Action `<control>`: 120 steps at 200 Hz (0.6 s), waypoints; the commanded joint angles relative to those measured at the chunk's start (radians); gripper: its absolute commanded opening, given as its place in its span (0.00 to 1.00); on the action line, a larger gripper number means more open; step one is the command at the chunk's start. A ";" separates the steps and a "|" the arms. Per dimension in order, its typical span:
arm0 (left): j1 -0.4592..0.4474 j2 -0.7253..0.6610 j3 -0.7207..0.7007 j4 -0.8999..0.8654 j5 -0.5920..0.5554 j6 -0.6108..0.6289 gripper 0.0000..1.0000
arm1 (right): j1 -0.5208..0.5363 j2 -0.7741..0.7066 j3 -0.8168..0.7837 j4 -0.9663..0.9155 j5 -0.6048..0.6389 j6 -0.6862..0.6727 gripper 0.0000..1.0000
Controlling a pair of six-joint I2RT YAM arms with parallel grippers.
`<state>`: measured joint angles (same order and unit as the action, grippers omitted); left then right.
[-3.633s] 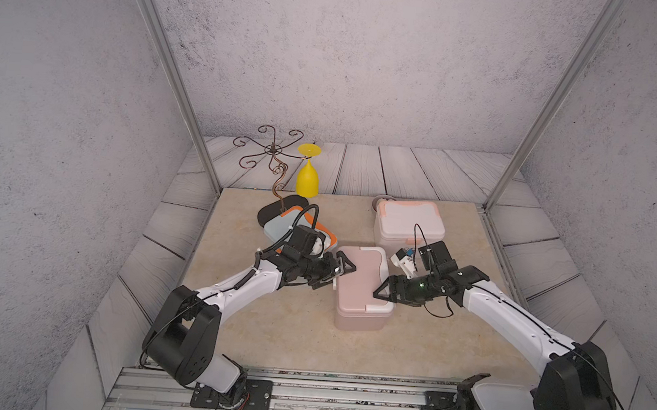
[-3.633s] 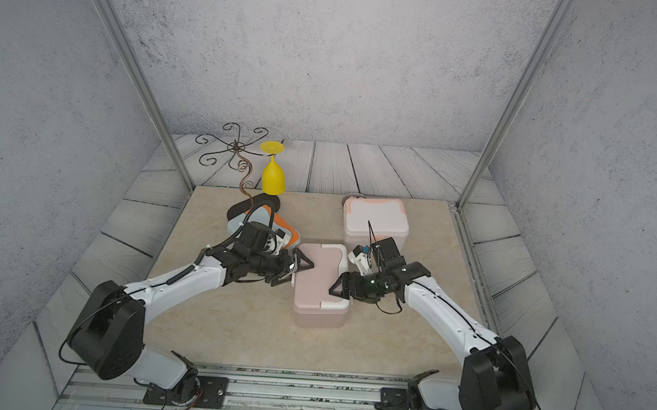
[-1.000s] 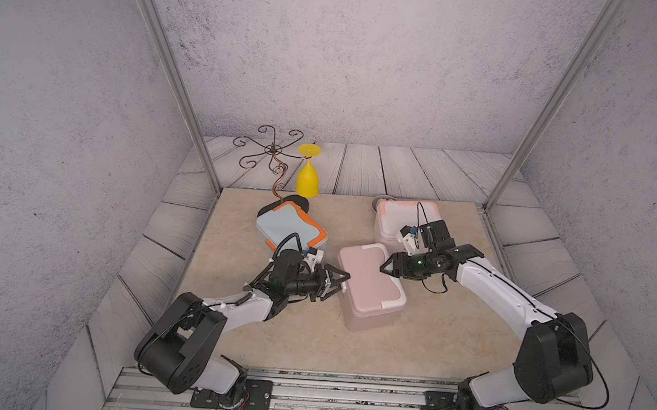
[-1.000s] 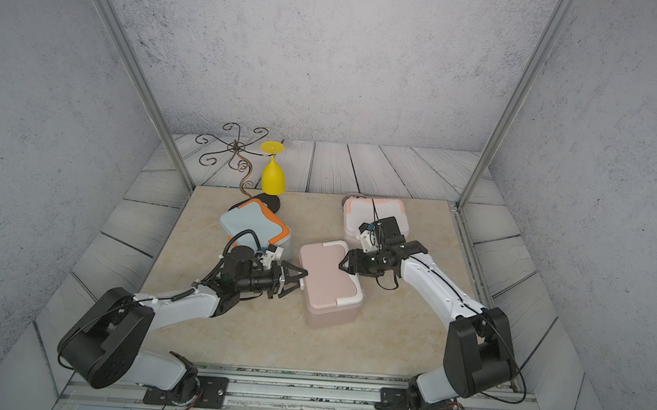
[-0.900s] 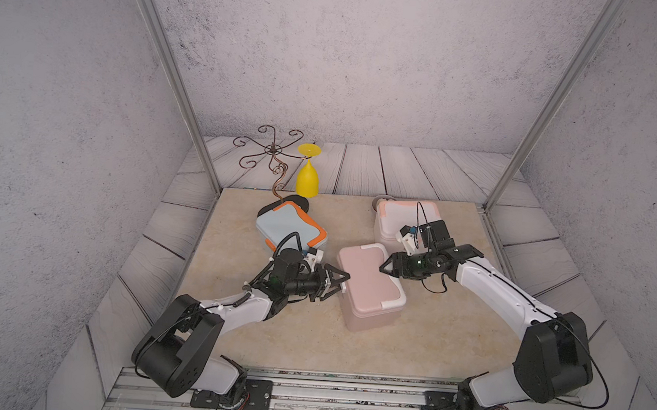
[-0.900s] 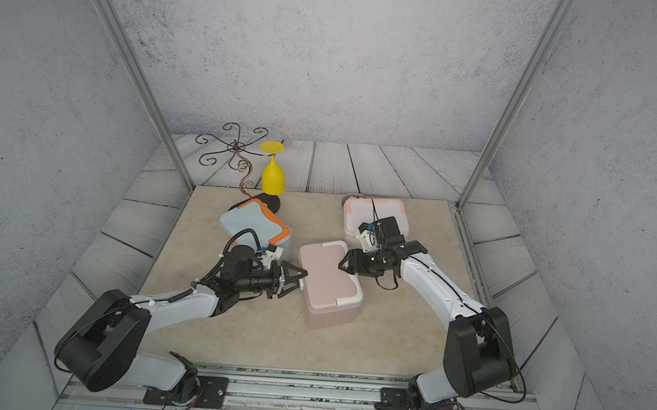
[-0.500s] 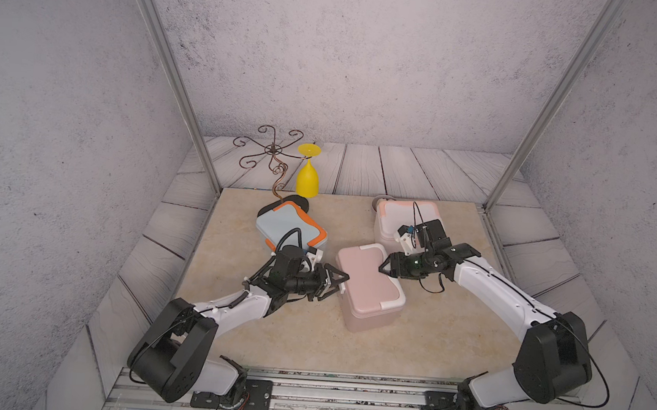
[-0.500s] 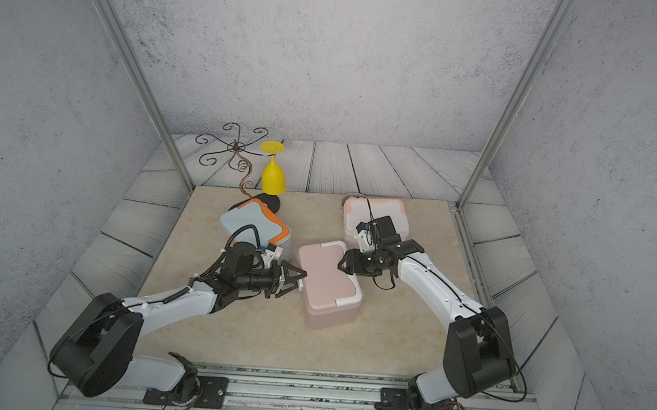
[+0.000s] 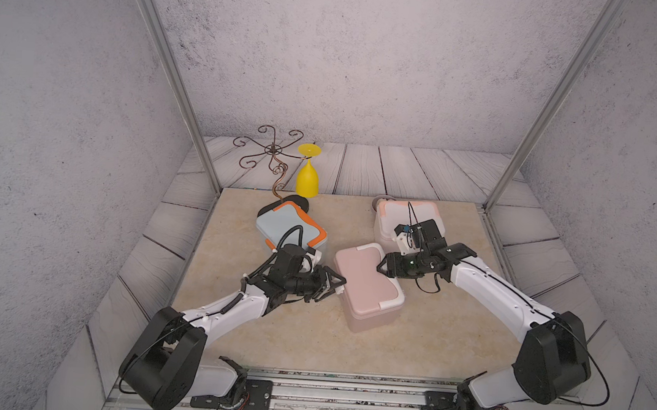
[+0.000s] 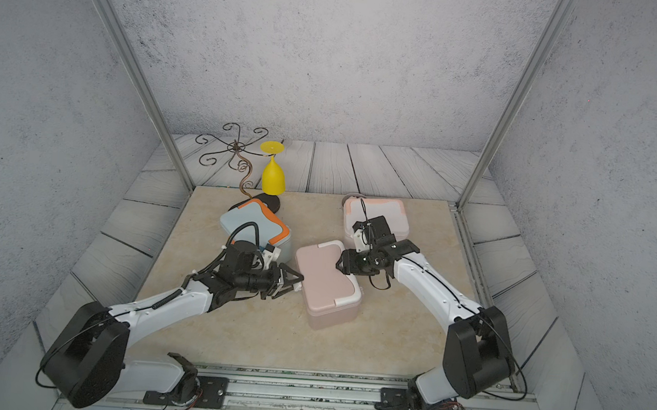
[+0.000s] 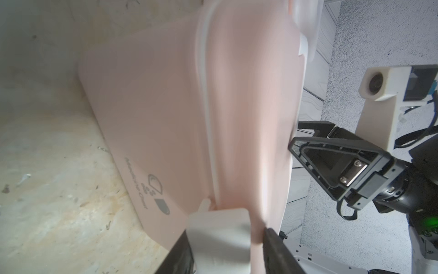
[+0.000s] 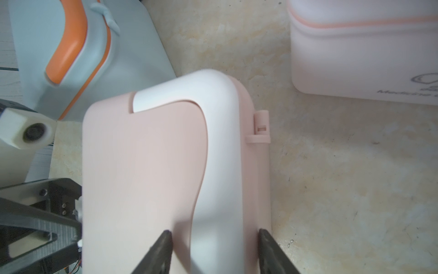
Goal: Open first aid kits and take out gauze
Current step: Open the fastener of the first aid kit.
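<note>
The pink first aid kit [image 9: 369, 284] [image 10: 327, 277] lies mid-table with its lid down. My left gripper [image 9: 340, 288] [image 11: 226, 233] is part open around its white side latch [image 11: 220, 227], one finger under the latch and one on the lid. My right gripper [image 9: 378, 269] [image 12: 213, 231] is part shut. It points down, with a fingertip on either side of the lid's white handle band [image 12: 220, 142] by the hinge edge. The grey-blue kit [image 9: 286, 226] and the white kit [image 9: 409, 215] stand shut behind. The gauze is hidden.
An upturned yellow goblet [image 9: 308, 177] and a wire stand [image 9: 271, 150] stand at the back left. A small grey bowl [image 9: 379, 199] peeks out behind the white kit. Metal frame posts [image 9: 521, 148] rise at the back corners of the tan tabletop [image 9: 270, 340].
Since the earliest frames the pink kit has turned. In the last second my left gripper has edged onto the latch, and my right has stayed at the hinge edge.
</note>
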<state>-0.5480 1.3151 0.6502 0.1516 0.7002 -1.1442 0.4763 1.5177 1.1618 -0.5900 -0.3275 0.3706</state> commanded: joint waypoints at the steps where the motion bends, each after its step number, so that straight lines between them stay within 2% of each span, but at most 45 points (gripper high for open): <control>1: -0.023 -0.009 0.013 -0.084 0.010 0.025 0.57 | 0.041 0.108 -0.091 -0.206 0.087 -0.036 0.57; 35: -0.012 -0.047 0.034 -0.192 -0.021 0.068 0.67 | 0.040 0.109 -0.096 -0.202 0.085 -0.036 0.56; 83: 0.013 -0.102 0.081 -0.429 -0.099 0.157 0.67 | 0.040 0.118 -0.100 -0.200 0.087 -0.038 0.56; 120: 0.028 -0.147 0.061 -0.486 -0.130 0.167 0.67 | 0.041 0.118 -0.100 -0.197 0.085 -0.037 0.56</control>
<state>-0.5331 1.1950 0.7116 -0.2398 0.6128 -1.0080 0.4957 1.5307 1.1545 -0.5541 -0.3508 0.3698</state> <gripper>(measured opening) 0.666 0.568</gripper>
